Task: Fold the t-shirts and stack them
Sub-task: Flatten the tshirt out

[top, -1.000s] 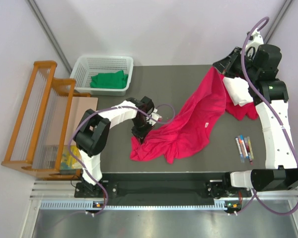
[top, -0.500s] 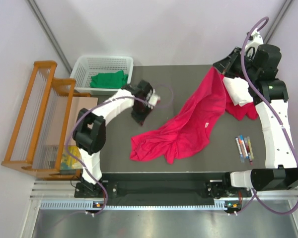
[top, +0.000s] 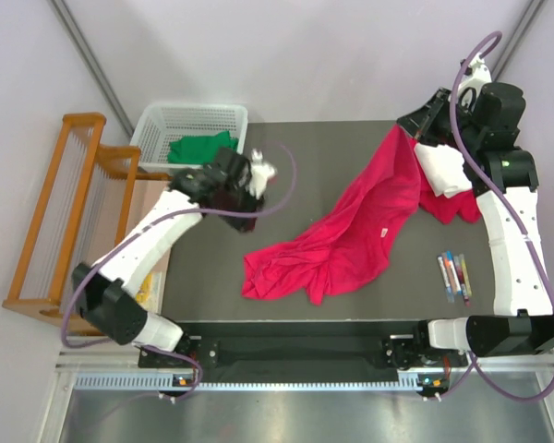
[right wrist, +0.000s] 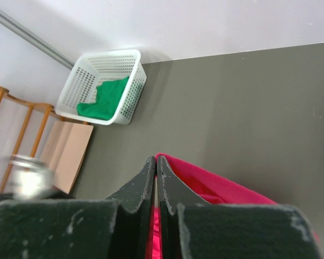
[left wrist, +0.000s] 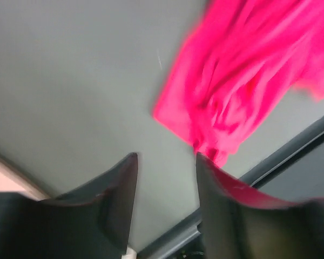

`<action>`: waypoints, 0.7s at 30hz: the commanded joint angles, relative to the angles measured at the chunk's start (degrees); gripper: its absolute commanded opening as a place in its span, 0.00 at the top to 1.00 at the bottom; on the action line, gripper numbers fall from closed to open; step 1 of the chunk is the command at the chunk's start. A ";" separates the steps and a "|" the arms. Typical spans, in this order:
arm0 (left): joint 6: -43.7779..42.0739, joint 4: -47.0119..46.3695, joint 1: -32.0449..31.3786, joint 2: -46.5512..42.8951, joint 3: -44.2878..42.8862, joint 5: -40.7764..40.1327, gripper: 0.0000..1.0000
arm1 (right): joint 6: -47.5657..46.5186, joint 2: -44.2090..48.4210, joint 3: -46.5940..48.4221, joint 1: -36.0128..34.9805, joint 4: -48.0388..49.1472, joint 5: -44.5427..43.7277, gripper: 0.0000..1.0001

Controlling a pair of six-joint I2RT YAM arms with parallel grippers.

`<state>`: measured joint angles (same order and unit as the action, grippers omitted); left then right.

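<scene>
Right jaws tight on crimson-pink t-shirt point(top: 351, 235)

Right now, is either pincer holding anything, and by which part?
The right pincer is shut on the crimson-pink t-shirt, pinching a fold at its far end; hem or sleeve cannot be told. The left pincer is open and empty.

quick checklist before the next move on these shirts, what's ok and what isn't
1. Left jaws open and empty: ok.
2. Right jaws shut on pink shirt: ok.
3. Pink shirt lying flat: not ok, bunched and creased.
4. White shirt free of the pink one: not ok, they overlap.
5. Green shirt out of the basket: not ok, it lies inside.
6. Pens clear of cloth: ok.
</scene>
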<state>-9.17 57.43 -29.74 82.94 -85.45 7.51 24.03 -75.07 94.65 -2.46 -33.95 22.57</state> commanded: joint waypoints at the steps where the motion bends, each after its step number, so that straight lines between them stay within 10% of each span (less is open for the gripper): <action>1: -2.34 -2.13 -0.06 0.92 17.49 -2.23 0.44 | -0.39 1.15 2.03 0.44 2.49 0.55 1.00; 21: -0.15 -10.93 -2.69 8.38 21.90 1.54 0.29 | 0.49 0.71 -0.61 0.52 3.63 1.25 1.00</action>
<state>-10.37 49.54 -31.09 90.21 -64.29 6.33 24.49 -75.13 94.11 -2.44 -33.47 23.27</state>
